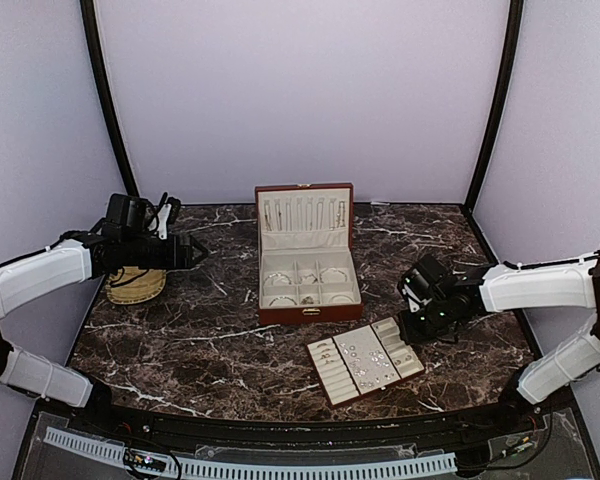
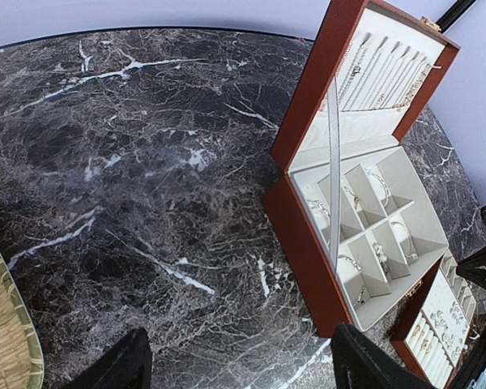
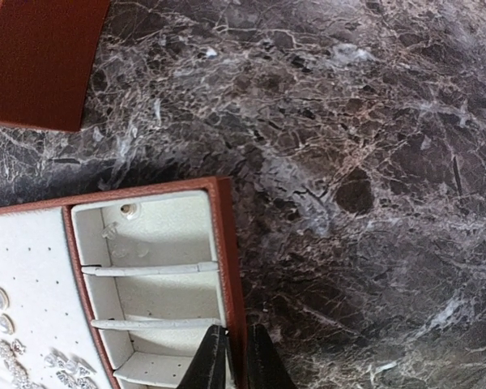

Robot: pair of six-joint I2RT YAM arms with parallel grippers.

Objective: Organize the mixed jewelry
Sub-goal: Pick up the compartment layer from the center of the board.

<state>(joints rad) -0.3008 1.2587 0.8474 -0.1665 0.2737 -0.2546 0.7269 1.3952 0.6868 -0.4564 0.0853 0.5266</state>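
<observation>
**While mixed jewelry (image 1: 365,358) lies on a cream tray (image 1: 345,388), the right gripper (image 3: 236,344) pinches the tray's rim**

Where the tray sits near the front of the dark marble table (image 1: 180,330), its flat middle panel carries the pieces. They are tiny, bright silvery rings and stud-like bits, loosely scattered. Black fingers (image 3: 215,365) press on either side of the red-brown side wall. The left gripper (image 2: 243,369) hovers left of the open wooden box (image 1: 310,312), fingers spread wide.
</observation>
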